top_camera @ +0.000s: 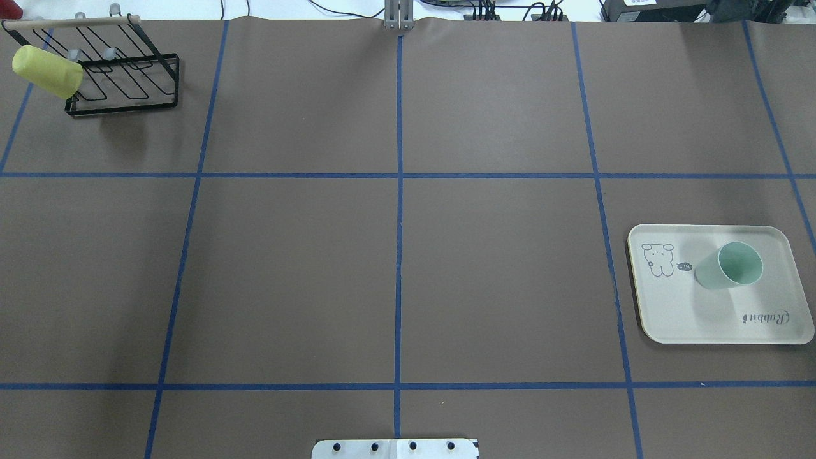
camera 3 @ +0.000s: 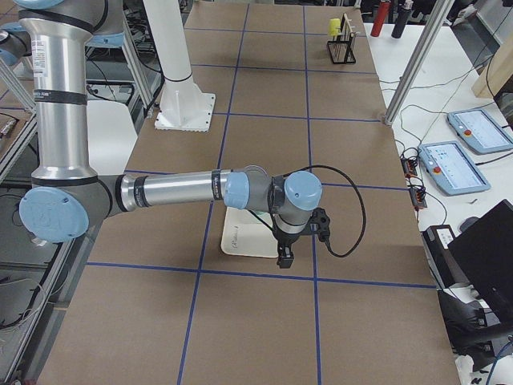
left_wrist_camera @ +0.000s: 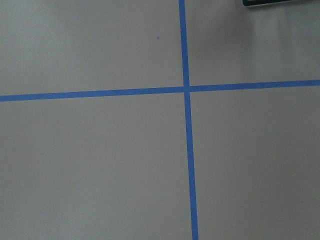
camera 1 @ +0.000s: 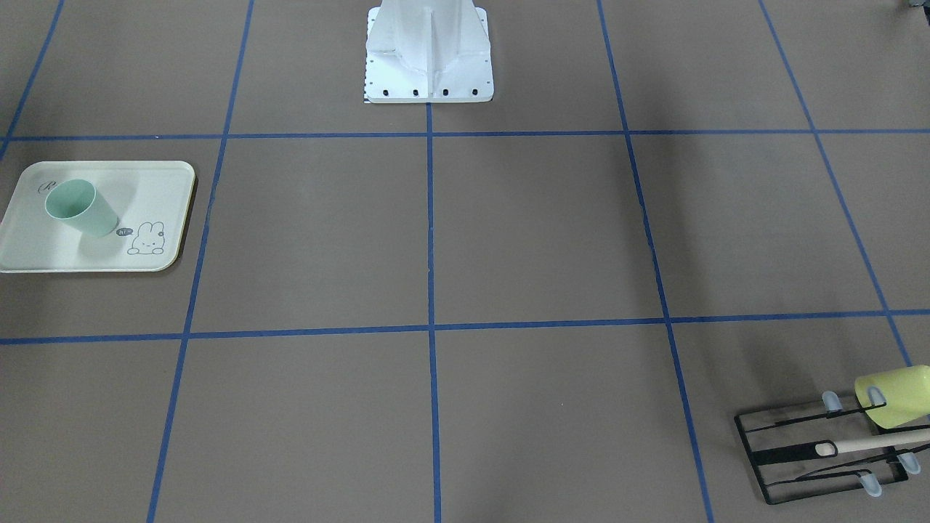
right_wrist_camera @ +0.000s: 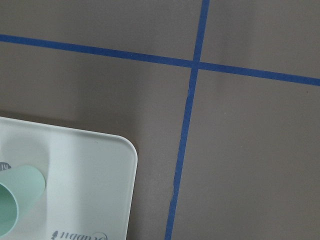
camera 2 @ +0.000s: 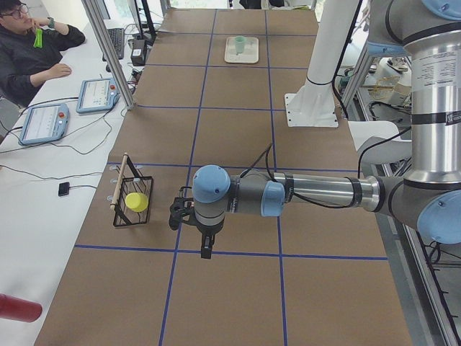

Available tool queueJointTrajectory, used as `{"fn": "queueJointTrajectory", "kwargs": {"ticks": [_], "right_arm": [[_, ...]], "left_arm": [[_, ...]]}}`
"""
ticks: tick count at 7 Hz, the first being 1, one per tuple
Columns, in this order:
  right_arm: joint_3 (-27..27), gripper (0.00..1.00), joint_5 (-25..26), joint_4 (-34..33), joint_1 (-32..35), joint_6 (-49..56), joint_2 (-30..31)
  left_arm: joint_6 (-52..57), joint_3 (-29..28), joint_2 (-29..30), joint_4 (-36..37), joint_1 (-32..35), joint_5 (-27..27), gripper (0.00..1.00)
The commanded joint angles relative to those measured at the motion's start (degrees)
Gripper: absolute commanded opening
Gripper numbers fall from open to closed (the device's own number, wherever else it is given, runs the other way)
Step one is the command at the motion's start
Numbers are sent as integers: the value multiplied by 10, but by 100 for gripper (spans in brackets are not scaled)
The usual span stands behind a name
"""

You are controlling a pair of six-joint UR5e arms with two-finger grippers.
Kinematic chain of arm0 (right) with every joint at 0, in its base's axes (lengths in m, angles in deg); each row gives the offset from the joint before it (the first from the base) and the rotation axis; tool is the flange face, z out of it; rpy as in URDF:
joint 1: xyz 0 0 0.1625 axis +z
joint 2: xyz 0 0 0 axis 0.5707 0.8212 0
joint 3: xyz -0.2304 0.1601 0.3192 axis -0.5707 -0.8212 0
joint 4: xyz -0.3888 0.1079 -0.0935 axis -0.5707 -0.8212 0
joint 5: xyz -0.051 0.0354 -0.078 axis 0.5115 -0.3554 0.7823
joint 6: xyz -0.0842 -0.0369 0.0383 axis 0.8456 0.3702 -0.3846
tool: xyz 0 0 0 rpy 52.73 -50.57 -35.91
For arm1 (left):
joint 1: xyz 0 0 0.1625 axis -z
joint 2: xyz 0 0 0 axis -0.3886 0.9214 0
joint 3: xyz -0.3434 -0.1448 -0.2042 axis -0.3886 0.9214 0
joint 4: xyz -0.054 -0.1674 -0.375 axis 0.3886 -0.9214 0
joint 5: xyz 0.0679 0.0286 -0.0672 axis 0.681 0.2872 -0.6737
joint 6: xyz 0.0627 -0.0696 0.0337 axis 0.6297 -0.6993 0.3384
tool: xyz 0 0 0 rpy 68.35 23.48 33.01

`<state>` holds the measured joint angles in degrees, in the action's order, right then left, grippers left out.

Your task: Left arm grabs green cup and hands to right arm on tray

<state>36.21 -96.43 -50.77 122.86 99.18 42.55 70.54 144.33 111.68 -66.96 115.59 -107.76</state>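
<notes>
In the overhead view the black wire rack (top_camera: 121, 80), with the yellow-green cup (top_camera: 48, 71) on it, sits at 10 o'clock on the table (top_camera: 497, 268). The tray (top_camera: 676, 319) lies at 4 o'clock, and the green cup (top_camera: 730, 268) stands upright on it, mouth up, at 3 o'clock of the bunny drawing (top_camera: 658, 259). The left gripper (camera 2: 206, 251) hangs near the rack and the right gripper (camera 3: 284, 258) above the tray's corner. Whether their fingers are apart or together I cannot tell. The cup looks light, stiff and smooth, likely slippery; its taper favours pinching across the wall just under the rim
</notes>
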Motion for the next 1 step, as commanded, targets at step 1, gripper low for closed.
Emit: {"fn": "queueJointTrajectory", "kwargs": {"ticks": [1], "right_arm": [[0,99,0,0,0,0,0]], "left_arm": [[-1,0,0,1,0,0,100]]}}
